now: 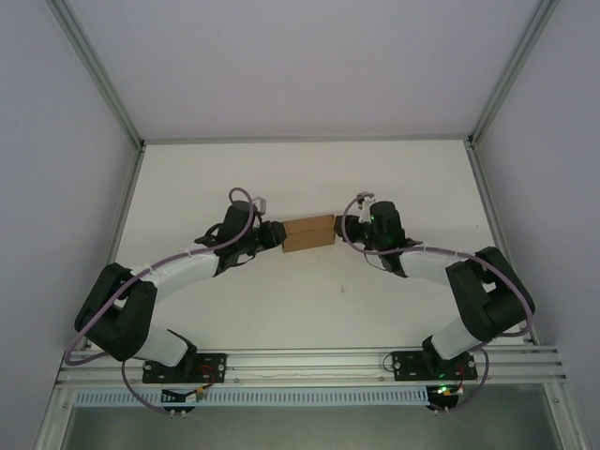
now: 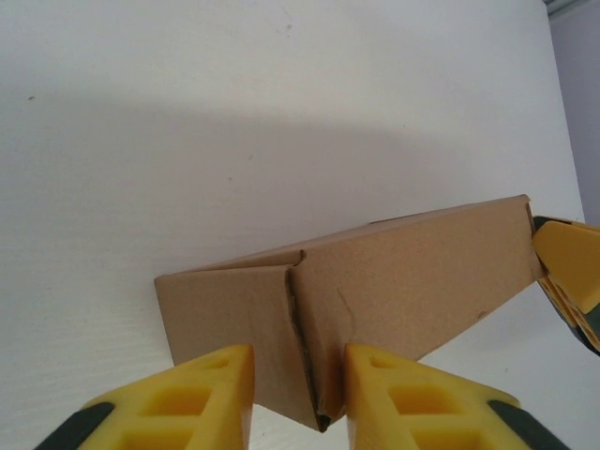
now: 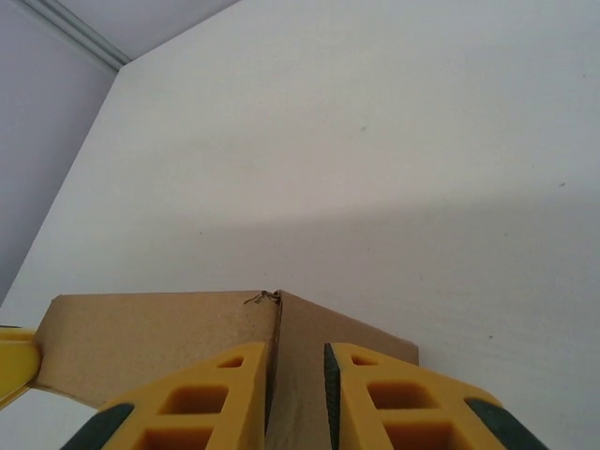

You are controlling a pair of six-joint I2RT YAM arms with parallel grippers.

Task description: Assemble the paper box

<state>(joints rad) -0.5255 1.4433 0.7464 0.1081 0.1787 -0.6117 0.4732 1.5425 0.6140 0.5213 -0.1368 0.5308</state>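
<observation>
One paper box (image 1: 308, 232); left gripper (image 2: 298, 366), right gripper (image 3: 296, 361), each clamped on one box end

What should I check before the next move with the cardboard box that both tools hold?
1. The left tool is closed on one end of the plain brown cardboard box: ok.
2. The right tool is closed on the opposite end: ok.
3. The flap seam beside the left tool is flush: not ok, a dark gap shows.
4. The tabs are locked inside: cannot tell.
5. The box is lifted clear of the white table: cannot tell.
</observation>
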